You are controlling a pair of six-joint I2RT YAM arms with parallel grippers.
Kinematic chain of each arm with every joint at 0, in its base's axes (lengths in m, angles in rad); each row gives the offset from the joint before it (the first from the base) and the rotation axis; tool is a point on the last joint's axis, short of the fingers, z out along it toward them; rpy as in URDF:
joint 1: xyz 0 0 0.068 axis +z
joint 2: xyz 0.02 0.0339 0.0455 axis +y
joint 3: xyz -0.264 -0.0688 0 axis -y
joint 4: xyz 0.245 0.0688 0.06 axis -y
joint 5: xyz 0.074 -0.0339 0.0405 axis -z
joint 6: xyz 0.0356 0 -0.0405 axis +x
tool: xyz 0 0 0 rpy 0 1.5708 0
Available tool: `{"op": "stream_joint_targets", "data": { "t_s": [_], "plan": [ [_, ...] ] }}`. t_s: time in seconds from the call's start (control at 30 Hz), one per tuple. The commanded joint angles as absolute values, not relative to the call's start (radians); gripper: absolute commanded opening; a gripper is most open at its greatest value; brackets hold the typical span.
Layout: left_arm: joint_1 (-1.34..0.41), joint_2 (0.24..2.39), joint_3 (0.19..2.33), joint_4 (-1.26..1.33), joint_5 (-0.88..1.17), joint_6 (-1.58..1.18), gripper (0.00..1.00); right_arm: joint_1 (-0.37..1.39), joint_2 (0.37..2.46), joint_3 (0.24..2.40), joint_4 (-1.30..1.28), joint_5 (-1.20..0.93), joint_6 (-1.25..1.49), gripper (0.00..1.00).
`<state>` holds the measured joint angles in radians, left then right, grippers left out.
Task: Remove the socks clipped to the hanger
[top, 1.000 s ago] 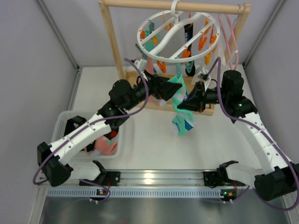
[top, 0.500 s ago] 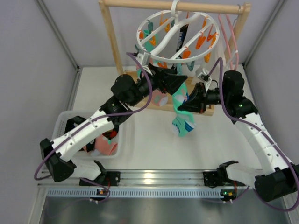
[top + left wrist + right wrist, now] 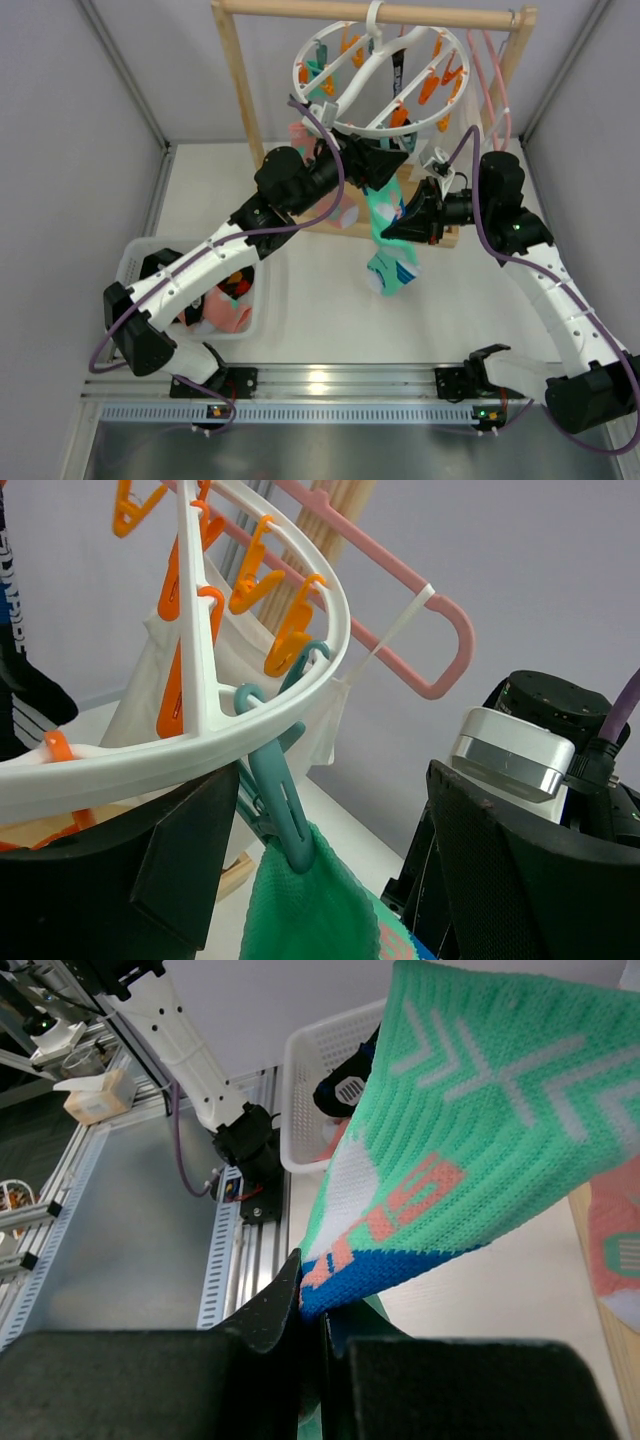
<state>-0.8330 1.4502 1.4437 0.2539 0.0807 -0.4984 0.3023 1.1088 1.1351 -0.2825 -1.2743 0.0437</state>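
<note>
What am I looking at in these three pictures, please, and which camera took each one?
Two robot arms, bolted at the near edge of a table, are taking socks off a white ring hanger that hangs on a wooden rack. The overhead picture looks down from behind the arms. The other two come from a camera on each wrist, so the dark shapes in them are that arm's own fingers. The right gripper is shut on a green sock, which hangs from a teal clip. The left gripper is open, with a finger on either side of that clip. A white basket on the table holds what look like more socks.
</note>
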Motion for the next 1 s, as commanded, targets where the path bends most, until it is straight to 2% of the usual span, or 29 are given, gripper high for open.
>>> {"op": "stream_joint_targets", "data": {
  "t_s": [0.0,0.27,0.73,0.87,0.97],
  "plan": [
    [-0.827,1.399,1.424,0.255,0.032,-0.495,0.80,0.296,1.111,1.190,-0.302,-1.351,0.017,0.00],
    [-0.825,1.391,1.391,0.255,0.009,-0.502,0.80,0.298,1.115,1.189,-0.301,-1.355,0.017,0.00],
    [-0.801,1.488,1.515,0.258,0.097,-0.528,0.79,0.296,1.126,1.192,-0.347,-1.400,-0.052,0.00],
    [-0.793,1.499,1.523,0.279,0.123,-0.529,0.74,0.298,1.137,1.201,-0.364,-1.408,-0.074,0.00],
    [-0.785,1.502,1.523,0.301,0.143,-0.541,0.62,0.298,1.144,1.201,-0.376,-1.410,-0.090,0.00]
  ]
}}
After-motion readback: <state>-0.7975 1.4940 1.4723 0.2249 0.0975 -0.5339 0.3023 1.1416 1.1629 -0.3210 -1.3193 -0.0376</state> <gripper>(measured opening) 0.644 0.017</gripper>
